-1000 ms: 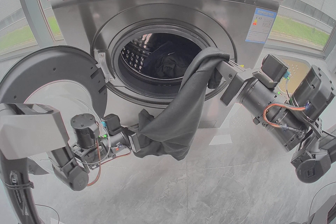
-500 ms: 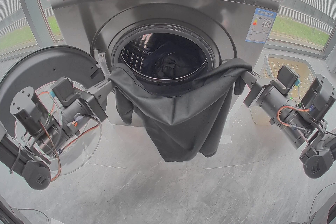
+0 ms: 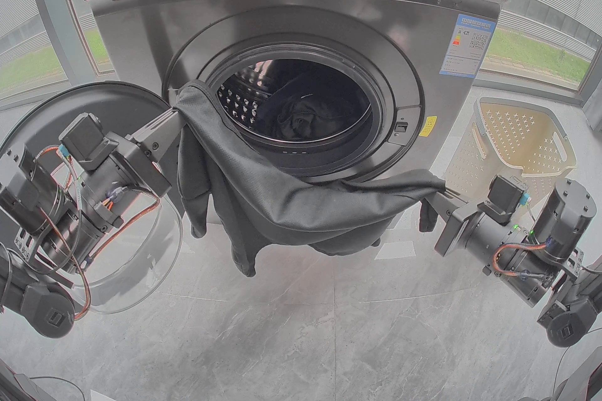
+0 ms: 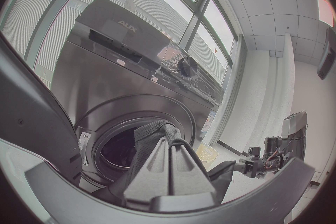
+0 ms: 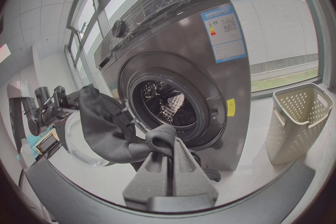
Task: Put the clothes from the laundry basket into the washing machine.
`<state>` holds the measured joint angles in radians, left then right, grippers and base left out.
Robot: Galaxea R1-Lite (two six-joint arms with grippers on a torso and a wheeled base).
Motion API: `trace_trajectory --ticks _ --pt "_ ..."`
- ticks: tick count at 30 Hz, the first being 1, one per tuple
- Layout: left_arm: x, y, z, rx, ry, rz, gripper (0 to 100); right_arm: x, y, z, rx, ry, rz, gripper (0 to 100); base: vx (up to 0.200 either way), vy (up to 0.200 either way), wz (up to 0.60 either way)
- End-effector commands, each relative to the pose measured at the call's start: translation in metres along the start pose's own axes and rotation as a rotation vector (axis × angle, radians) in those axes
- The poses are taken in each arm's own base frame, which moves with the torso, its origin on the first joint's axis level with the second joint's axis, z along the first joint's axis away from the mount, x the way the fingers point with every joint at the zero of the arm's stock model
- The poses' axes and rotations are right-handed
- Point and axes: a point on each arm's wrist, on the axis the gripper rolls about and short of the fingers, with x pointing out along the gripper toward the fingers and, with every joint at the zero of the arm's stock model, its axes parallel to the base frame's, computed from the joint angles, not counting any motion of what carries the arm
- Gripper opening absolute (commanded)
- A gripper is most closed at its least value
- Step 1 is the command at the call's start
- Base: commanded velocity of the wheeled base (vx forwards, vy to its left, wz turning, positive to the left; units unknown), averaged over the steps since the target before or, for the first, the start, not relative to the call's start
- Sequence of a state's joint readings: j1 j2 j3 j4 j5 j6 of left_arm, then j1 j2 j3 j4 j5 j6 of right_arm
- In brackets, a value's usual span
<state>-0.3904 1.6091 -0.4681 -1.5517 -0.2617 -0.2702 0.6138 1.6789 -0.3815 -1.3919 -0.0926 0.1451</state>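
Grey marbled tiles [image 3: 351, 333] underfoot, windows [image 3: 37, 64] behind your steel washing machine [image 3: 150, 32]. Your left gripper [image 3: 176, 118] and right gripper [image 3: 442, 193] each pinch the dark, matte garment [image 3: 282, 202], slung before the round drum mouth [image 3: 295, 101]; perforated plastic laundry basket [image 3: 520, 139] at three o'clock.

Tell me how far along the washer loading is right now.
Done: the door is open and dark clothes already lie in the drum. In hand: a dark grey garment hangs stretched between the left gripper and right gripper, both shut on it, outside the opening. Left: push it into the drum. The laundry basket looks empty, so this may be the last piece.
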Motion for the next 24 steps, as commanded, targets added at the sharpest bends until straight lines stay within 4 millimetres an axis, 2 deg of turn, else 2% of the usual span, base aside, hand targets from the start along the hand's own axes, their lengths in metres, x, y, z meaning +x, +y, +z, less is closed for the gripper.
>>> trace_trajectory --ticks 1,4,5,7,9,10,16,20,24 --pt "0.003 -0.001 0.004 0.003 -0.021 -0.004 0 -0.003 0.004 -0.005 -0.001 0.019 0.015 0 0.000 0.000 0.00" --pt "0.008 -0.003 0.007 0.002 -0.041 -0.006 0 -0.008 0.005 -0.009 -0.007 0.044 0.020 0 0.000 0.000 0.00" --pt "0.010 -0.004 0.008 0.003 -0.048 -0.008 0 -0.013 0.008 -0.014 -0.009 0.071 0.035 100 0.000 0.000 0.00" --pt "0.012 -0.004 0.009 0.003 -0.057 -0.011 0 -0.022 0.011 -0.025 -0.011 0.131 0.053 100 0.000 0.000 0.00" --pt "0.015 -0.003 0.008 0.004 -0.059 -0.013 0 -0.043 0.010 -0.050 -0.032 0.269 0.063 100 0.000 0.000 0.00" --pt "0.015 -0.004 0.008 0.002 -0.059 -0.015 0 -0.046 0.009 -0.057 -0.037 0.302 0.063 100 0.000 0.000 0.00" --pt "0.016 -0.011 0.007 -0.008 -0.058 -0.040 0 -0.050 0.009 -0.070 -0.042 0.379 0.101 100 0.000 0.000 0.00" --pt "0.016 -0.014 0.008 -0.012 -0.061 -0.050 0 -0.041 0.016 -0.079 -0.048 0.402 0.143 100 0.000 0.000 0.00" --pt "0.015 -0.018 0.009 -0.018 -0.065 -0.066 0 -0.005 0.022 -0.086 -0.035 0.355 0.141 100 0.000 0.000 0.00"
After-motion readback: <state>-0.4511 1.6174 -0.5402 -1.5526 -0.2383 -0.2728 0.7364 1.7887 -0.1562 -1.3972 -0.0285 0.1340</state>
